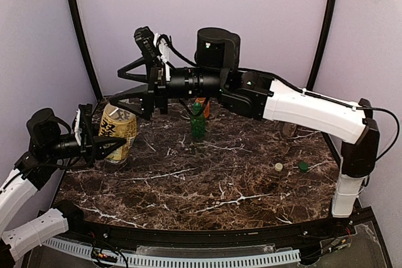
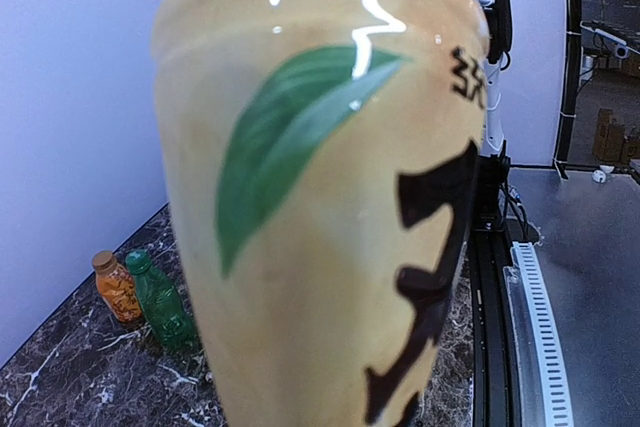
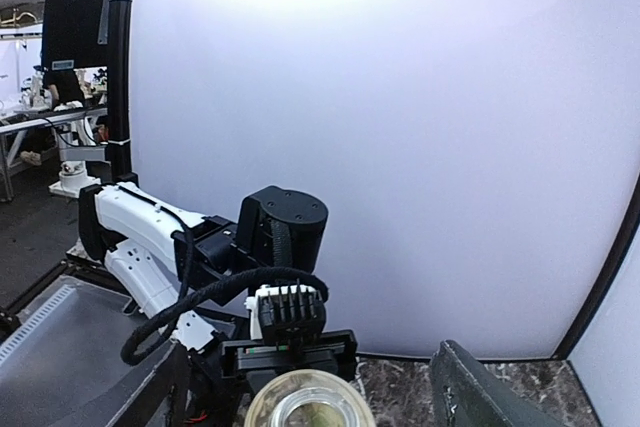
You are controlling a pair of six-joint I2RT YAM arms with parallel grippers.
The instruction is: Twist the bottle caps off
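Grips upright tall yellow plastic bottle point(image 1: 119, 127) in left gripper point(image 1: 114, 146); poises right gripper point(image 1: 117, 87), jaws apart, just above.

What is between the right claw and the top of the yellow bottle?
Nothing visible. The right gripper hangs open directly over the yellow bottle, at its top. The left gripper clamps the bottle's body lower down, out of the way.
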